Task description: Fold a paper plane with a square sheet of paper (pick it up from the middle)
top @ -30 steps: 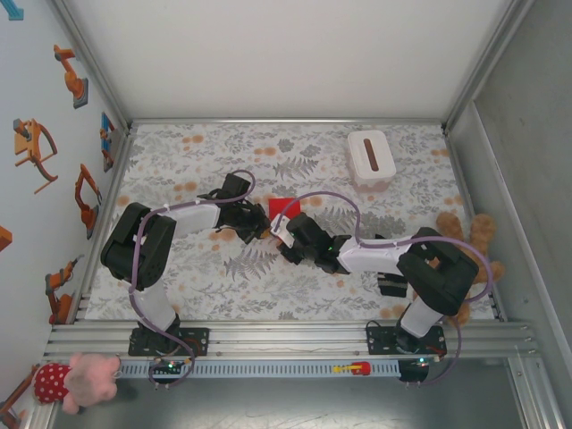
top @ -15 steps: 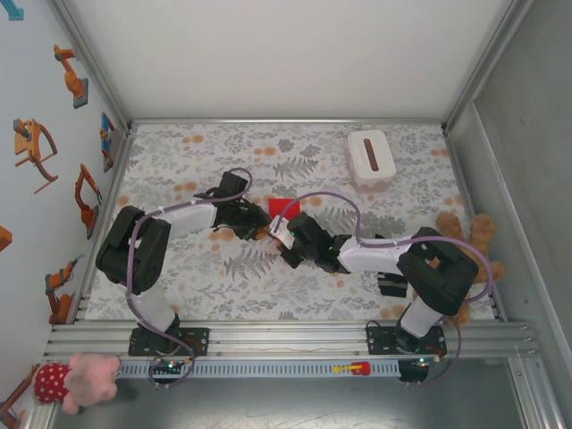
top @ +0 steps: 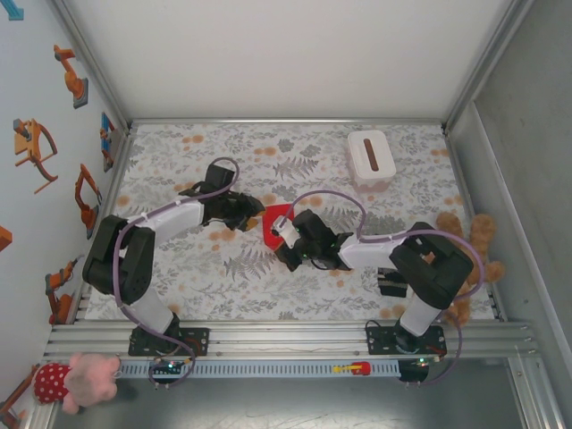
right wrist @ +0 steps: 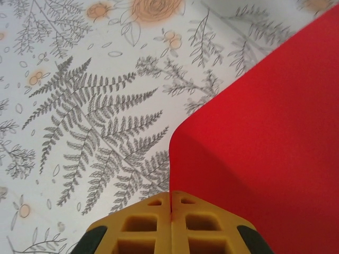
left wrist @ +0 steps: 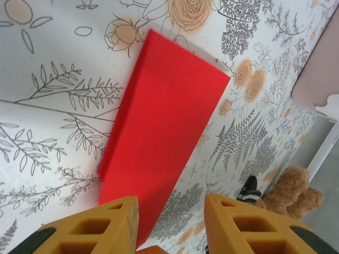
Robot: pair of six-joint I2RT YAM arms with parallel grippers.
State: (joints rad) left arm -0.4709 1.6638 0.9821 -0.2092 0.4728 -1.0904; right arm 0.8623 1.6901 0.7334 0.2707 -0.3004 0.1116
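Observation:
The square sheet of paper (top: 278, 216) is bright red and lies slanted at the middle of the flowered table. In the left wrist view the square sheet of paper (left wrist: 164, 121) lies flat, its near end reaching between my fingers. My left gripper (top: 256, 209) (left wrist: 169, 203) hovers open at the sheet's left side, holding nothing. My right gripper (top: 285, 231) (right wrist: 171, 194) is shut on the sheet's near edge, and the paper (right wrist: 265, 132) curls up from the pinch. The paper plane is out of view.
A white box (top: 370, 158) with a dark slot stands at the back right. A brown teddy bear (top: 474, 237) (left wrist: 288, 196) lies by the right wall. A pink plush (top: 85, 375) sits off the table at the front left. Metal frame walls ring the table.
My left gripper has opened, let go of the sheet and drawn back to the left. My right gripper has shut on the sheet's near edge. More of the red paper now shows.

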